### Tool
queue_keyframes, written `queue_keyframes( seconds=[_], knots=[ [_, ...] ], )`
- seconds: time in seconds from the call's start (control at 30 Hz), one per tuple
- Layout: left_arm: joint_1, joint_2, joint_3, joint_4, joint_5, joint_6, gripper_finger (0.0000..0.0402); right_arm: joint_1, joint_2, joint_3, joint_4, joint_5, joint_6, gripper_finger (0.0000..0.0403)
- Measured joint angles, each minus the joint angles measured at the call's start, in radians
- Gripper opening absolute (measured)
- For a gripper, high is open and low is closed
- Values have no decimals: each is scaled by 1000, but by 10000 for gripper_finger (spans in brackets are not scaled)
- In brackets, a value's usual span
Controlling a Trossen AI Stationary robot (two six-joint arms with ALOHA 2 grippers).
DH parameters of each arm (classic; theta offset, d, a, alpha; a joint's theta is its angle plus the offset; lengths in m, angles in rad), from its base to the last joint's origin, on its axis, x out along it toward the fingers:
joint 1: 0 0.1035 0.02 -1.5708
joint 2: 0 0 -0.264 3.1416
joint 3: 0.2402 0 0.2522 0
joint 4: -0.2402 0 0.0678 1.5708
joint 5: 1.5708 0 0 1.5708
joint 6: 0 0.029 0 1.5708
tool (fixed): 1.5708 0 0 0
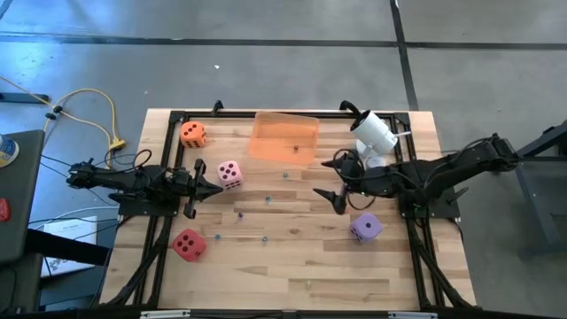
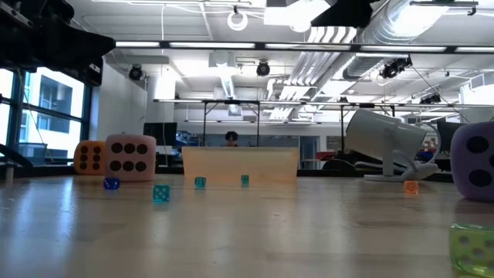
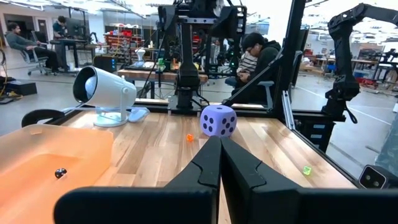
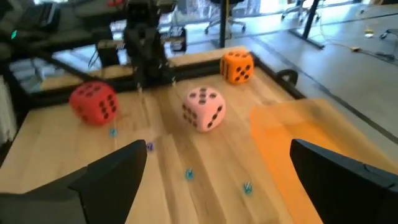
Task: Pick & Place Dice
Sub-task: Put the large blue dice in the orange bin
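Each of the dice rests flat on the wooden table: the orange die (image 1: 193, 134) at the far left, the pink die (image 1: 229, 174) near the middle, the red die (image 1: 188, 244) at the near left, and the purple die (image 1: 365, 228) at the right. My left gripper (image 1: 218, 188) is shut high above the table, holding nothing, and points at the purple die (image 3: 217, 120). My right gripper (image 1: 337, 182) hangs open above the table's middle right. It faces the pink die (image 4: 203, 109), the red die (image 4: 94, 102) and the orange die (image 4: 237, 66).
A translucent orange tray (image 1: 285, 136) stands at the far middle with a tiny dark die (image 3: 60, 173) in it. A white projector-like device (image 1: 374, 133) sits at the far right. Several tiny coloured dice (image 2: 160, 193) lie scattered on the table. People sit in the room beyond.
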Motion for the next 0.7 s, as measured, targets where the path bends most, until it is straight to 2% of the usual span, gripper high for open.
queue_keyframes(
  seconds=[0.07, 0.2, 0.5, 0.7],
  knots=[
    [0, 0, 0, 0, 0, 0, 1, 28, -21, 5, -63, -2, 49, 389],
    [0, 0, 0, 0, 0, 0, 1, 95, -48, 46, -315, -35, 289, 388],
    [0, 0, 0, 0, 0, -18, 1, 230, 34, 217, -870, -56, 779, 388],
    [0, 0, 0, 0, 0, -25, 1, 260, 173, 349, -1177, -209, 1078, 388]
  ],
)
